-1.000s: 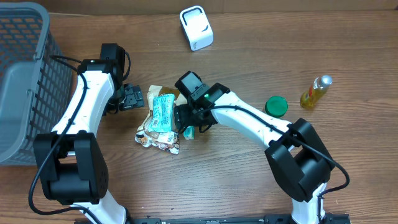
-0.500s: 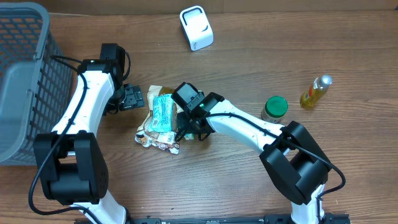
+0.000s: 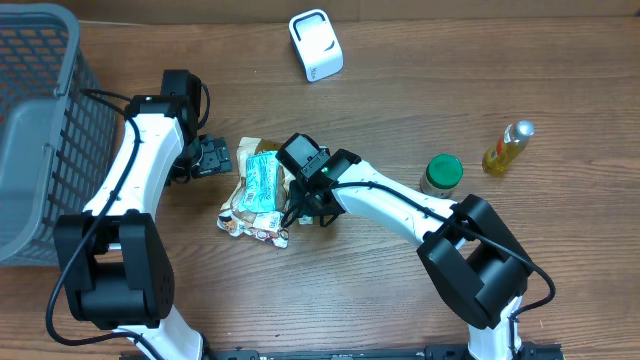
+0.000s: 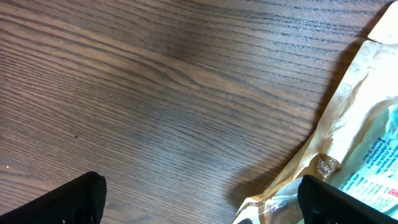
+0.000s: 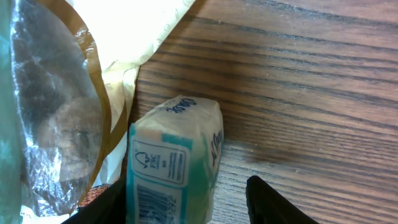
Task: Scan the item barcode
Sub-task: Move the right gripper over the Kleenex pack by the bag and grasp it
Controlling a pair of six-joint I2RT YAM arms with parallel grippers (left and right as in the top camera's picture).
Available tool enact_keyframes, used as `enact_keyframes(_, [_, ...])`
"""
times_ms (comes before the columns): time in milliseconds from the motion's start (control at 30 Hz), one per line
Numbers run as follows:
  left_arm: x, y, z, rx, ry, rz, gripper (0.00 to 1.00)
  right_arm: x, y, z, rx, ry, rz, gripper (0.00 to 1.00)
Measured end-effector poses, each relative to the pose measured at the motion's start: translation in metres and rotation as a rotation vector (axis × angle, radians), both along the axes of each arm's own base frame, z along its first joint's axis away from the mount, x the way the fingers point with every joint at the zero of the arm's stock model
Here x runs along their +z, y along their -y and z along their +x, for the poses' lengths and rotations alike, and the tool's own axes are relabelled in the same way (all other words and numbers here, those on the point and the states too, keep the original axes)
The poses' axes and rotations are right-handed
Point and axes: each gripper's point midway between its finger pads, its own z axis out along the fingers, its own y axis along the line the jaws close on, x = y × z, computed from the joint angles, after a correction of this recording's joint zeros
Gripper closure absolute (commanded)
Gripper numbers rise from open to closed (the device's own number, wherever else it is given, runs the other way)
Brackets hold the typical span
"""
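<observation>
- The right gripper (image 5: pixel 186 202) stands open astride a small teal-and-white packet (image 5: pixel 177 155). In its wrist view one dark finger (image 5: pixel 102 205) sits at the packet's left side. The other stands clear of the packet's right side, with bare wood showing between them.
- The packet rests on the table (image 3: pixel 400 290), and a barcode is printed low on the face turned toward the wrist camera.
- Just left of the packet lies a pile of wrappers (image 5: pixel 68 112) in clear film and tan paper. Whether the two touch I cannot tell.
- The left gripper (image 4: pixel 199 202) is spread wide with nothing in it. It hangs over bare wood, with the pile's edge beside its right finger.
- From overhead, the right gripper (image 3: pixel 300 205) is at the pile's (image 3: pixel 255 195) right edge, near the middle of the table. The left gripper (image 3: pixel 212 157) is at the pile's far-left corner.
- A white scanner (image 3: pixel 316 45) sits at the far edge, well apart from the pile.
- A green-lidded jar (image 3: pixel 442 172) and a yellow bottle (image 3: pixel 506 147) stand to the right.
- A grey basket (image 3: pixel 40 120) fills the far-left corner.
</observation>
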Motion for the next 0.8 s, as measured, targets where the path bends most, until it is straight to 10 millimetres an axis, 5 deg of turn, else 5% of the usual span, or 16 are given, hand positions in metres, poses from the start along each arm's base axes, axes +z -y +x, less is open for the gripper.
enact_keyframes(467, [0.0,0.0,0.0,0.0,0.0,0.0,0.0,-0.007,-0.003,0.003,0.0,0.023,0.022,0.6])
enact_keyframes(600, [0.0,0.0,0.0,0.0,0.0,0.0,0.01,-0.007,-0.002,0.003,0.002,0.022,0.02,0.71])
enact_keyframes(800, [0.0,0.0,0.0,0.0,0.0,0.0,0.0,-0.01,0.014,0.003,-0.026,-0.006,-0.021,0.74])
